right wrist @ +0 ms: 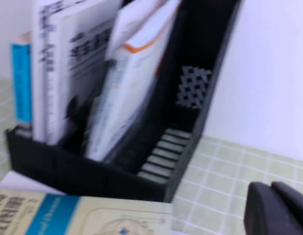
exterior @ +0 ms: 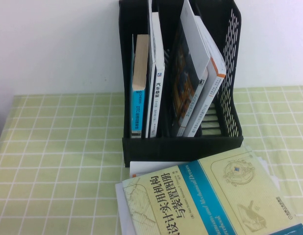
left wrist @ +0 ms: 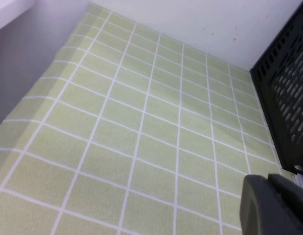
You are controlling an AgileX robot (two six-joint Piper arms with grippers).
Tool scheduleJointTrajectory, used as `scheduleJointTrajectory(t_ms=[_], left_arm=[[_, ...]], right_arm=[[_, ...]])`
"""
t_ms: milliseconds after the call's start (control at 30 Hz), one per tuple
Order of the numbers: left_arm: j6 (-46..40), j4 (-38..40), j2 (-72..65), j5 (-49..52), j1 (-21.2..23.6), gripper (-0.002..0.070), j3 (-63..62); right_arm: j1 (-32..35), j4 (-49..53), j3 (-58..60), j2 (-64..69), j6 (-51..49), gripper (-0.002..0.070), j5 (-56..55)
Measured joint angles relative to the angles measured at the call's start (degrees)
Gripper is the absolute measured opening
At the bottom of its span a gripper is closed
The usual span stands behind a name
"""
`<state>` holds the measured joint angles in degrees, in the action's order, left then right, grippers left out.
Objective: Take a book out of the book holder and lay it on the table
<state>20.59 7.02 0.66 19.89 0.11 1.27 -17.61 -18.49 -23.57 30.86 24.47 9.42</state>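
From where I sat at the controls, the right gripper (right wrist: 278, 208) was clenched shut with nothing between its fingers. It showed only as a dark shape at the corner of its own wrist camera, above the green checked bench (right wrist: 225, 171), off the open end of the book holder (right wrist: 190, 98) and apart from it. The left gripper (left wrist: 274, 205) was likewise a dark shape at the edge of its wrist camera, over bare bench cloth beside the holder's slotted side wall (left wrist: 289, 93); I could not tell how its fingers stood. Neither gripper appeared in the high view.

The book (exterior: 215, 200), pale yellow with a blue band and black Chinese title, lay flat on other books or papers on the bench (exterior: 53, 161) just in front of the book holder (exterior: 181, 147), with its cover facing up. Its lower part ran out of the high view, so the near edge and corners were cut off. White pages or paper (exterior: 141, 169) peeked out from under its far corner; I could not make out what they belonged to.

In the holder stood a small blue-spined book (exterior: 138, 88), a white book (exterior: 157, 83) beside it, and further books leaning in the next compartment, one white with an orange band (exterior: 215, 73). The right wrist picture was blurred, so their titles were unreadable.
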Motion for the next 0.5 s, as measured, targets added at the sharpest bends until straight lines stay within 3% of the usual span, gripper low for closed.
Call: scheduleJointTrajectory(t_ms=[167, 500], left_arm=[[0.0, 0.0, 0.0, 0.0, 0.0, -0.0002, 0.0], [0.0, 0.0, 0.0, 0.0, 0.0, -0.0002, 0.0]], right_arm=[[9.91, -2.33, 10.24, -7.63, -0.1, -0.0001, -5.77], [26.05, -8.23, 24.9, -30.17, -0.5, -0.0001, 3.59]])
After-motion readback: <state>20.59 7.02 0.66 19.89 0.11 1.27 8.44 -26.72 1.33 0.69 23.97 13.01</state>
